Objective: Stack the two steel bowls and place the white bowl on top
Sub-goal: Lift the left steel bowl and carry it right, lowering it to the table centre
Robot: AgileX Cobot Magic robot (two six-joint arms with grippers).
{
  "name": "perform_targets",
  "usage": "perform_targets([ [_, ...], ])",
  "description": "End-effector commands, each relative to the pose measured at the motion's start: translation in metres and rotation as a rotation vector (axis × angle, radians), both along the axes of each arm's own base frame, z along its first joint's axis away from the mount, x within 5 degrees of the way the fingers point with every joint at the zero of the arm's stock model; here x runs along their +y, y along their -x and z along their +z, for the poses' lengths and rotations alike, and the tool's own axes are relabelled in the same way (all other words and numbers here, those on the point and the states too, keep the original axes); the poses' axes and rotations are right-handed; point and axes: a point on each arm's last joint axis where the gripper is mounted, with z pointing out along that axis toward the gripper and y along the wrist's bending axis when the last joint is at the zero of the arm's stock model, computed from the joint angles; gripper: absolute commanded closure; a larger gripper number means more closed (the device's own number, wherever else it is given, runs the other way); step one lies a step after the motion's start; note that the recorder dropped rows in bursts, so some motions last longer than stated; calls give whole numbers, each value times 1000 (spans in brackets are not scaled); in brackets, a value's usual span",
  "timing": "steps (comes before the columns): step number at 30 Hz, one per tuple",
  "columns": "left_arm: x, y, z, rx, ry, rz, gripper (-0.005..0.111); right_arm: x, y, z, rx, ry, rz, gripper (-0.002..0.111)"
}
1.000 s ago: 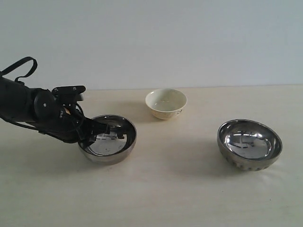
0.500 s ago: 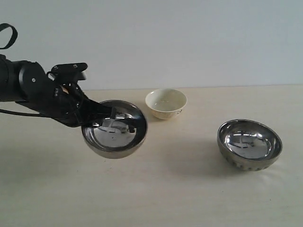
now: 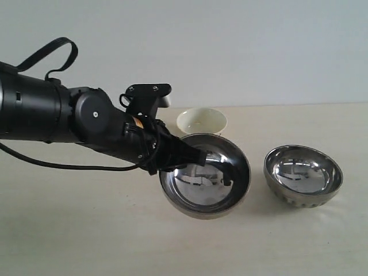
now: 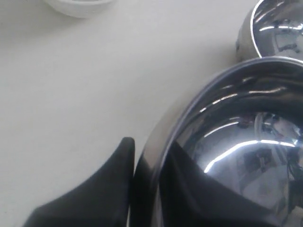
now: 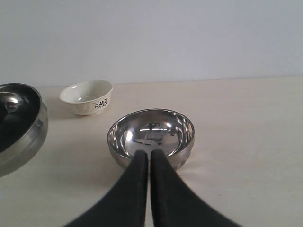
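My left gripper (image 3: 198,158) is clenched on the rim of the smooth steel bowl (image 3: 205,184), one finger inside and one outside. I hold it in the air, tipped on its side, in front of the white bowl (image 3: 201,119) and to the left of the ribbed steel bowl (image 3: 303,175), which both sit on the table (image 3: 86,230). My right gripper (image 5: 150,156) is pinched closed on nothing and points at the ribbed bowl. My worry is the grip: a thin, slick rim held at one spot could let the bowl swing or slide out. If I lower it off-centre or tilted, metal would likely hit metal and shove the ribbed bowl away instead of nesting.
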Motion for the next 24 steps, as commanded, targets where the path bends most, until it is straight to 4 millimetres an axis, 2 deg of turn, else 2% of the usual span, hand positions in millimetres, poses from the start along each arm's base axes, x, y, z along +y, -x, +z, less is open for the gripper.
perform_targets([
  [1, -21, -1, -10, -5, 14, -24, 103, 0, 0, 1, -12, -1, -4, 108],
  [6, -35, -8, -25, 9, 2, -38, 103, 0, 0, 1, -12, -1, -4, 108],
  [14, -39, -14, -49, 41, -29, -35, 103, 0, 0, 1, -12, -1, -4, 108],
  [18, -34, -19, -51, 36, -35, -26, 103, 0, 0, 1, -12, -1, -4, 108],
  [24, -15, -32, -60, 80, -55, 25, 103, 0, 0, 1, -12, -1, -4, 108],
])
